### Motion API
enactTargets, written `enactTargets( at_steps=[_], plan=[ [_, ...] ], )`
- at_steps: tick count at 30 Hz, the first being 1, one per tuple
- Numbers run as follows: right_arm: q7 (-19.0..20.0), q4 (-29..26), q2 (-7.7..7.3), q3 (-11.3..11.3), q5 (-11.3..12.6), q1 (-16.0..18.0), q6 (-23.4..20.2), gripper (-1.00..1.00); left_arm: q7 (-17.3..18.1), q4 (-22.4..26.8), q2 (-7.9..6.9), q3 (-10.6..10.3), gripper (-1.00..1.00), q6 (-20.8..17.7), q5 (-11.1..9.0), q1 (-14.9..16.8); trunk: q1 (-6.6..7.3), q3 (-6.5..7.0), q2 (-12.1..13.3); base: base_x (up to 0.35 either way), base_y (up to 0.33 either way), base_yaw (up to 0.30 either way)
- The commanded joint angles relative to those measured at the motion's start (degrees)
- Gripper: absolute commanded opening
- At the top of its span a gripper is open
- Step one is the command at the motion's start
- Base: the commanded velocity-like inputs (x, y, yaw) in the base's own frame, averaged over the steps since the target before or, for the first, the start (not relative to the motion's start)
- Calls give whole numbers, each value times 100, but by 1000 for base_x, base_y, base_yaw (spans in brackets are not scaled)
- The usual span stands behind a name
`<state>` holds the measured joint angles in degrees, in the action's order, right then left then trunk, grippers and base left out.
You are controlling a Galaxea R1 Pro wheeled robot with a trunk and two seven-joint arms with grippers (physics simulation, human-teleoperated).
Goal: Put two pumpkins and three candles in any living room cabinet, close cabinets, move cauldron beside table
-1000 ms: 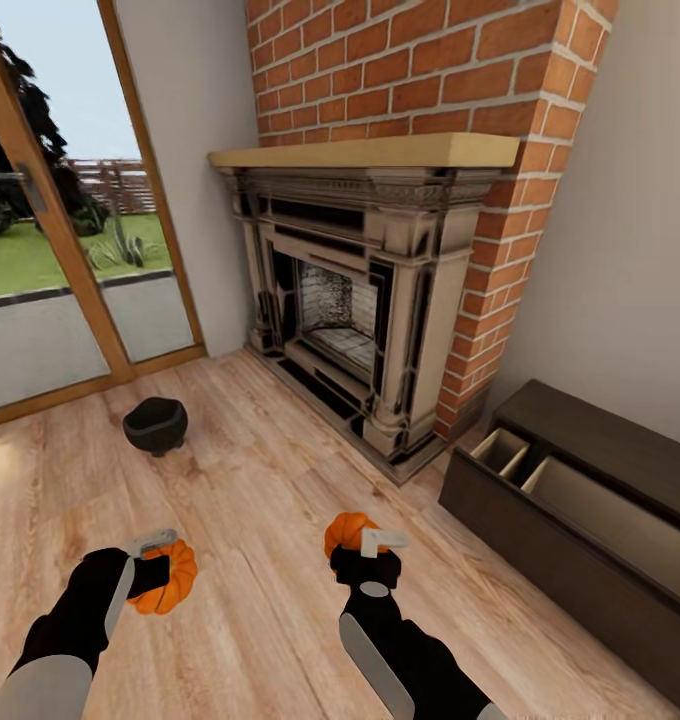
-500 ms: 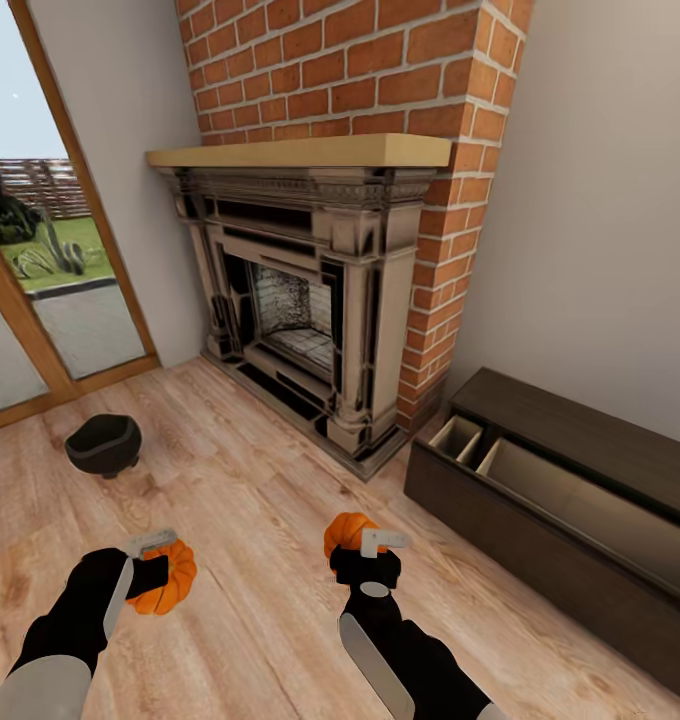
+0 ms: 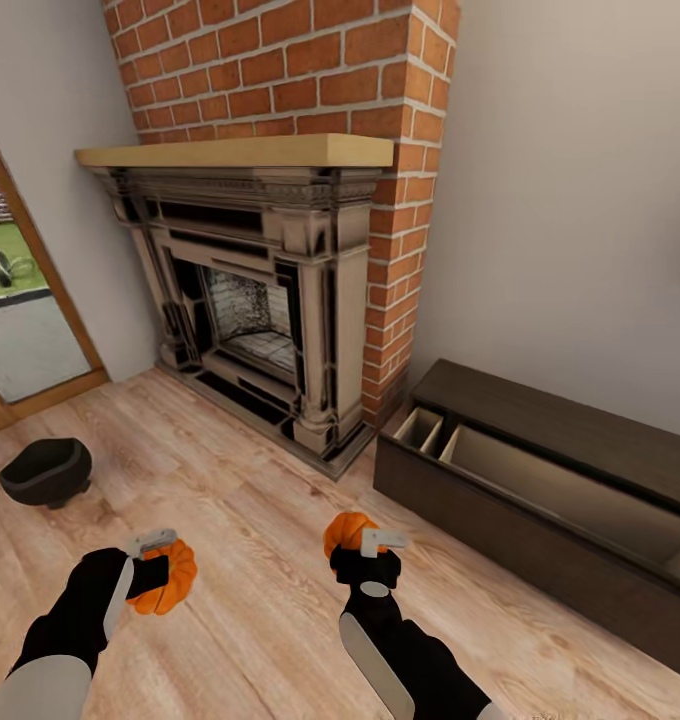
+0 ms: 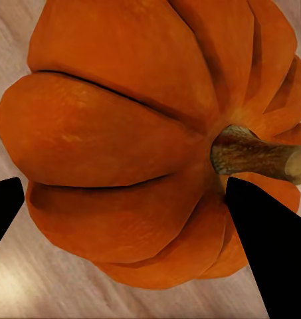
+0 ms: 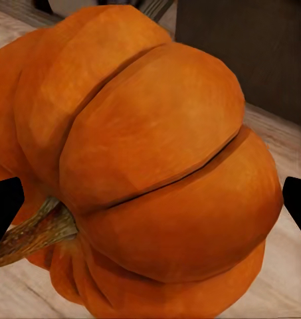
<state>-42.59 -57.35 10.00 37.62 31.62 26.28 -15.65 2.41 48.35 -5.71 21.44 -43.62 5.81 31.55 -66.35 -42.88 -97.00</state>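
Each claw grasps a ribbed orange pumpkin: left claw (image 3: 152, 548), left pumpkin (image 3: 170, 590); right claw (image 3: 380, 541), right pumpkin (image 3: 345, 532). Dark brown wood cabinet (image 3: 540, 420) stands open right; black cauldron (image 3: 45, 470) far left, unplaced.

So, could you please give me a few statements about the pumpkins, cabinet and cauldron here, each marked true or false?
1. Each gripper holds a pumpkin: left gripper on the left pumpkin, right gripper on the right pumpkin. True.
2. The cabinet is shut. False: its top drawer is open, pale inside.
3. The cauldron stands on the floor. True.
4. A candle lies in the drawer. False: none is visible there.
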Motion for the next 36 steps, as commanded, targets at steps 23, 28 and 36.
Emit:
enactTargets(
  at_steps=[23,28,36],
  plan=[
    [5,5,0,0,2,0,1,-100,-12,-1,0,-9,-100,3,7,0,0,0,0,0,55,-280],
    [5,5,0,0,2,0,1,-100,-12,-1,0,-10,-100,3,7,0,0,0,0,0,0,-280],
    [5,5,0,0,2,0,1,-100,-12,-1,0,-4,-100,3,7,0,0,0,0,0,45,-280]
  ],
)
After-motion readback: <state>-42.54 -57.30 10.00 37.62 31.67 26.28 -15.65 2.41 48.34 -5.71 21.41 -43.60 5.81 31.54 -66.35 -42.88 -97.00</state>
